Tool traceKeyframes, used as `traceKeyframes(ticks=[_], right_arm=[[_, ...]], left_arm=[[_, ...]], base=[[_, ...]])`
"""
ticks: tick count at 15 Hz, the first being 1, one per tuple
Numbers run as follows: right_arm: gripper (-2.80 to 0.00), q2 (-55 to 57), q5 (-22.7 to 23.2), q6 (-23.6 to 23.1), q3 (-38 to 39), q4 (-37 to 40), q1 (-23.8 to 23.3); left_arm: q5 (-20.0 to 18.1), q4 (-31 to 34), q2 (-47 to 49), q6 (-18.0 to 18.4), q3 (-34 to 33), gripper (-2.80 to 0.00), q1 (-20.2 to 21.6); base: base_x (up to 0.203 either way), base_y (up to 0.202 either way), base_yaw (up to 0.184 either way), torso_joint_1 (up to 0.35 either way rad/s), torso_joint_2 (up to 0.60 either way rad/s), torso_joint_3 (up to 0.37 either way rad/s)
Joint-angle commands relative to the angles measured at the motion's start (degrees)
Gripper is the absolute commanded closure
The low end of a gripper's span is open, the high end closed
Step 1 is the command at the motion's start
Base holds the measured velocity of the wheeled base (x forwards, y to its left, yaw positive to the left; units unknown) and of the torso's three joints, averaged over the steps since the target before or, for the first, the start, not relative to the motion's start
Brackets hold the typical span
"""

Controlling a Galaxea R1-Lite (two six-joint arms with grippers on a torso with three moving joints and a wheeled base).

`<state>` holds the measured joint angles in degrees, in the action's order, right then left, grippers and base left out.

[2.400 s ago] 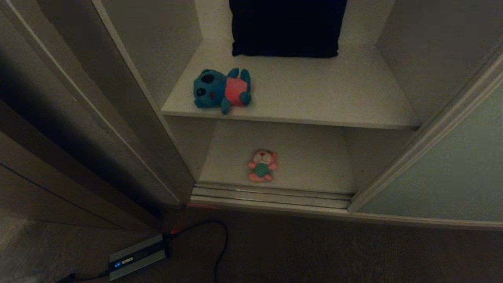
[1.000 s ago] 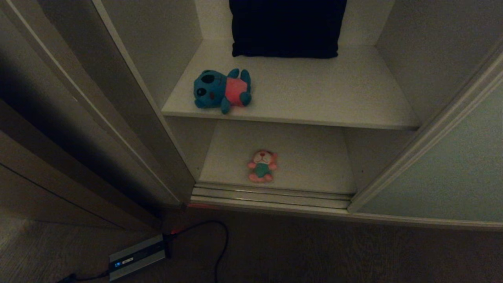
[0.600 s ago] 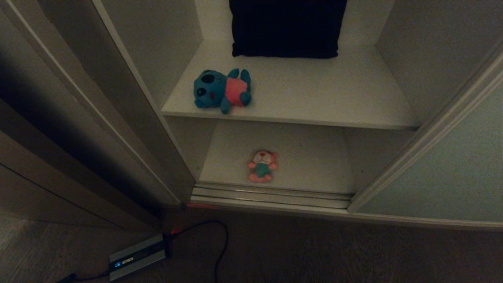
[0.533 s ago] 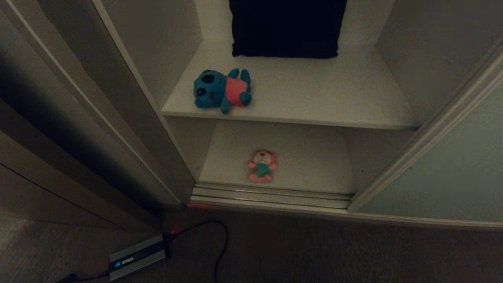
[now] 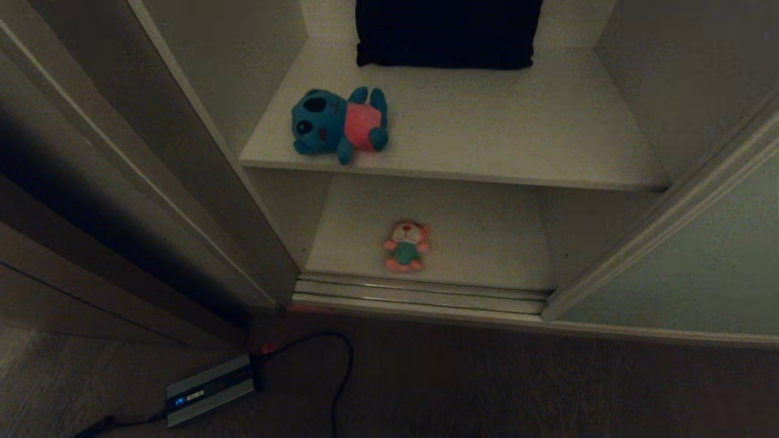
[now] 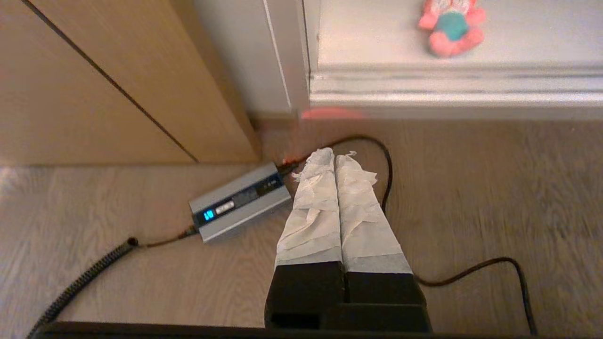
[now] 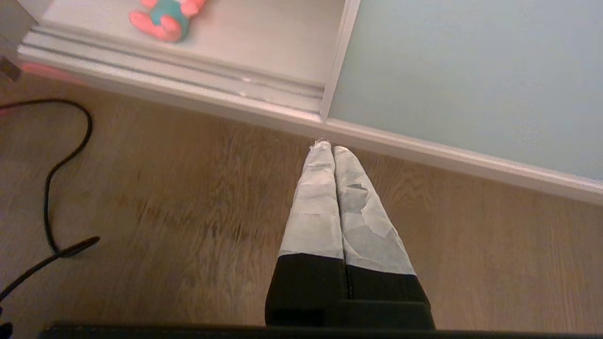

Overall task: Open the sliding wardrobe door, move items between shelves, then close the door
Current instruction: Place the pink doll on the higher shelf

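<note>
Wood-grain flooring (image 6: 471, 188) runs beneath both arms, in front of an off-white wardrobe whose interior stands exposed.

From the claws outward: the left gripper (image 6: 335, 153), its fingers wrapped in pale tape, is pressed fully closed on nothing and hangs low over the floor, above a looping black cable (image 6: 377, 146) and just beside a small silver power box with a blue-lit display (image 6: 240, 200). The right gripper (image 7: 328, 147), taped the same way, is likewise closed and empty, its tips near the ribbed pale metal floor track (image 7: 188, 75) where the frame of the sliding wardrobe door (image 7: 471, 75) meets it. Neither arm shows in the head view.

That door, a flat matte grey-green panel with a slim pale metal edge, is slid aside to the right. On the lowest off-white shelf board (image 5: 487, 243), near its front edge just behind the track, lies the small pink plush toy with white face and teal shirt (image 5: 406, 246). On the shelf above (image 5: 487, 134) the larger teal-blue plush in a pink shirt (image 5: 338, 123) lies on its side near the left front corner, well apart from a dark folded cloth (image 5: 447, 30) at the back.

Risks, as I judge them: reaching in with closed fingers would shove a soft toy rather than grasp it; the left arm could snag the cable; the upper shelf's front edge could catch a wrist reaching below it.
</note>
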<state>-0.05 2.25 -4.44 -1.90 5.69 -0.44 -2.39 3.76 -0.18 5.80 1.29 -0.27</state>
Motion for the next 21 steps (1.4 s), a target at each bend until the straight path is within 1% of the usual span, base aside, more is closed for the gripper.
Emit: traceKeyframes(ticks=[1, 4, 21], right_arm=[[0.00, -0.04, 0.03, -0.05, 0.01, 0.02, 0.00], [0.00, -0.04, 0.03, -0.05, -0.03, 0.02, 0.00], [0.00, -0.13, 0.03, -0.05, -0.03, 0.02, 0.00]], left_arm=[[0.02, 0.10, 0.18, -0.18, 0.11, 0.00, 0.00], [0.02, 0.37, 0.27, 0.26, 0.14, 0.00, 0.00], [0.02, 0.28, 0.18, 0.17, 0.11, 0.00, 0.00]], base=[[0.000, 0.000, 0.000, 0.001, 0.00, -0.191], [0.000, 0.000, 0.000, 0.001, 0.00, -0.197], [0.000, 0.000, 0.000, 0.002, 0.00, -0.197]])
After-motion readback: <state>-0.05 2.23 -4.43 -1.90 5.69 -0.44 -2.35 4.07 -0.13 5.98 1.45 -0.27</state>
